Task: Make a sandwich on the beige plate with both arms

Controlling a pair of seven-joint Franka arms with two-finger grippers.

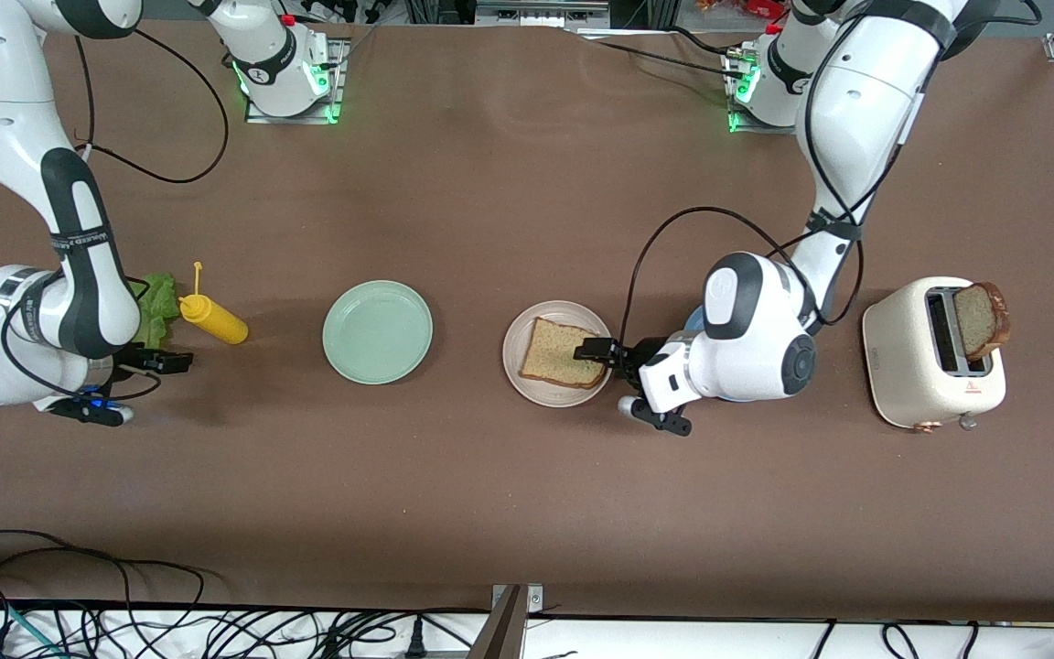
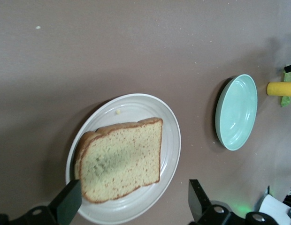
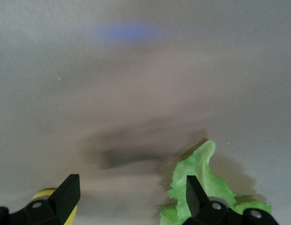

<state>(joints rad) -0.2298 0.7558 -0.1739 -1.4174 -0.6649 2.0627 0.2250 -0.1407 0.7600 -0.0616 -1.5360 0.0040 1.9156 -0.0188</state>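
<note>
- Hovering low over the beige plate's edge toward the left arm's end of the table, the left arm's black two-finger gripper (image 1: pixel 602 352) is standing released, its fingers (image 2: pixel 66 202) spread wide on either side of the bread and gripping nothing.
- Lying flat on the round, shallow cream-beige plate (image 1: pixel 521 370), a single tan bread slice with a brown crust (image 1: pixel 564 352) is resting free, with no lettuce and no second slice on it.
- Sitting beside that plate toward the right arm's end, a round mint-green plate (image 1: pixel 378 331) is holding nothing.
- Hanging low over the brown table (image 1: pixel 527 513) near the right arm's end, the right arm's black gripper (image 1: pixel 166 361) is standing released as well; in the right wrist view its fingers (image 3: pixel 65 196) are spread wide, one over the lettuce and one over the bottle.
- Lying on the table just beside that gripper, a ruffled green lettuce leaf (image 1: pixel 159 307) is touching a yellow plastic squeeze bottle (image 1: pixel 213 318), which is lying on its side, its nozzle pointing away from the front camera.
- Standing at the left arm's end of the table, a cream-white two-slot toaster (image 1: pixel 930 366) is carrying a second brown-crusted bread slice (image 1: pixel 980 320), which is sticking up out of one slot.
- Showing just past the left arm's wrist, a sliver of a blue plate (image 1: pixel 693 318) is peeking out.
</note>
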